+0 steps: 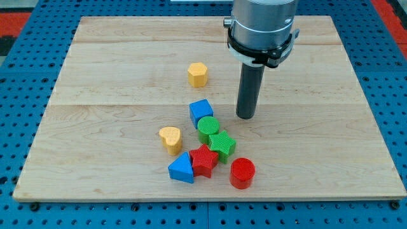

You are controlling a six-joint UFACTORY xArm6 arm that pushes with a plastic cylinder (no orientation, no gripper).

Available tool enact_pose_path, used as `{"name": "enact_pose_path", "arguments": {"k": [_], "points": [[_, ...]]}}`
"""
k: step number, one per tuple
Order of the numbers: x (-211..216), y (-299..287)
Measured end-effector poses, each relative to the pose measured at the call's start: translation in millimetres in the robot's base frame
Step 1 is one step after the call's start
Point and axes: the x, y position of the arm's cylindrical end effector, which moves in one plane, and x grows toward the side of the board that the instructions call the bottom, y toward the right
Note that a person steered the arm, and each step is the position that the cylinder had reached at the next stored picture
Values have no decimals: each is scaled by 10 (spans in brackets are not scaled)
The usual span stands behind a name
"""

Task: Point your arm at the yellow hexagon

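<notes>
**Ana:** Toward the view's top, a little left of centre, the yellow hexagon (198, 74) sits alone on the wooden surface (114, 76), well apart from the other blocks.

**Ben:** Which way does it point?

**Ana:** It stands flat, with 1 flat edge toward the view's bottom. It is too compact to give a clear long axis.

**Ben:** And my tip?

**Ana:** My tip (246, 117) rests on the surface to the view's right of the hexagon and lower, near the blue cube (201, 112) but not touching it. No hand shows, only the rod, so spread or pressed together cannot be told.

**Ben:** What is hard to make out?

**Ana:** The arm is cut off at the view's top. Below, 7 blocks crowd together: the blue cube, green cylinder (207, 128), green star (222, 144), red star (204, 159), blue triangle (182, 169), yellow heart (170, 138) and red cylinder (242, 173). The green cylinder partly hides the cube's lower edge.
</notes>
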Motion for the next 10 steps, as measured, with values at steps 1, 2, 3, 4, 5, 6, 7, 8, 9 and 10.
{"name": "enact_pose_path", "arguments": {"k": [1, 2, 3, 4, 5, 6, 7, 8, 9, 10], "points": [[2, 0], [2, 0], [2, -21], [2, -21], [2, -25], [2, -70], [2, -185], [-23, -339], [-64, -446], [-177, -446]]}}
